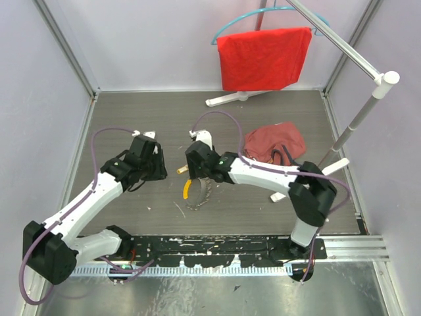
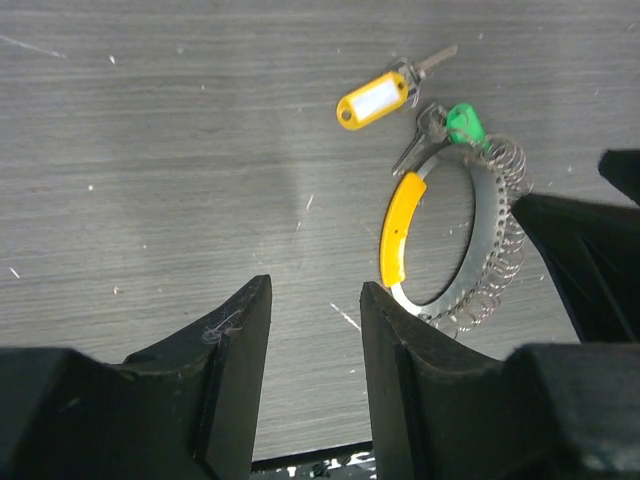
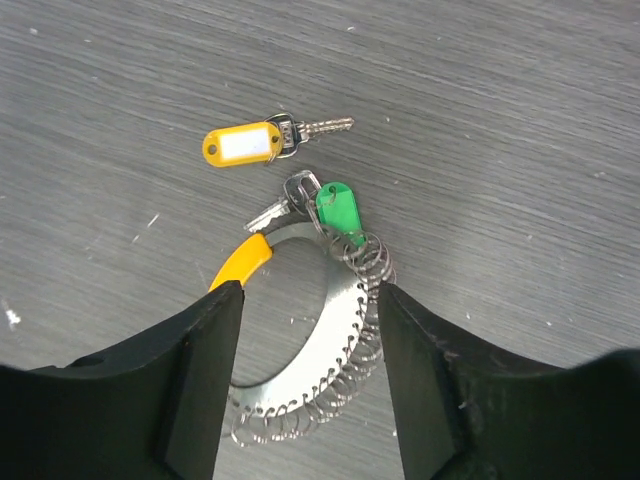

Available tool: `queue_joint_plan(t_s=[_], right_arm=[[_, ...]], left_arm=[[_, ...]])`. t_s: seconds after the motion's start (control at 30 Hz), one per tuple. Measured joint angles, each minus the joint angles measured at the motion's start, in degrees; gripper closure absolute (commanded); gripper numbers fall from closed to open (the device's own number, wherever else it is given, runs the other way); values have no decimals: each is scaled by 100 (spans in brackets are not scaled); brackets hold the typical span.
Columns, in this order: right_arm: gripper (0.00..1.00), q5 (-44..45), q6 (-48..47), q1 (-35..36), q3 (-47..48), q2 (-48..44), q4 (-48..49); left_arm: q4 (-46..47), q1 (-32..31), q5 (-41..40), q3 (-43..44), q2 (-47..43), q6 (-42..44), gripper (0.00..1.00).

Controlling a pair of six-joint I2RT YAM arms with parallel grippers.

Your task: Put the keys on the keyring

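Observation:
The keyring is a flat silver loop edged with small wire rings and a yellow curved section; it lies flat on the grey table. A green-headed key with a small silver key hangs at the loop's top. A second key with a yellow-orange tag lies loose just beyond the ring, apart from it. My right gripper is open and hovers above the ring, its fingertips touching nothing. My left gripper is open over bare table, left of the ring.
A red cloth hangs on a teal hanger from a white rack at the back right. A maroon cloth lies just beyond the right arm. A black rail runs along the near edge.

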Motion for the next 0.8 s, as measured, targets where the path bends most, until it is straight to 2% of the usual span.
queue_joint_plan(t_s=[0.2,0.8], right_arm=[[48,-105,-212,-9,704,935,-387],[63,-568,-999,-275,1486,1731,-894]], left_arm=[[11,0,221,-271,-31,-17,52],[177,0,376,-463,-33,11,52]])
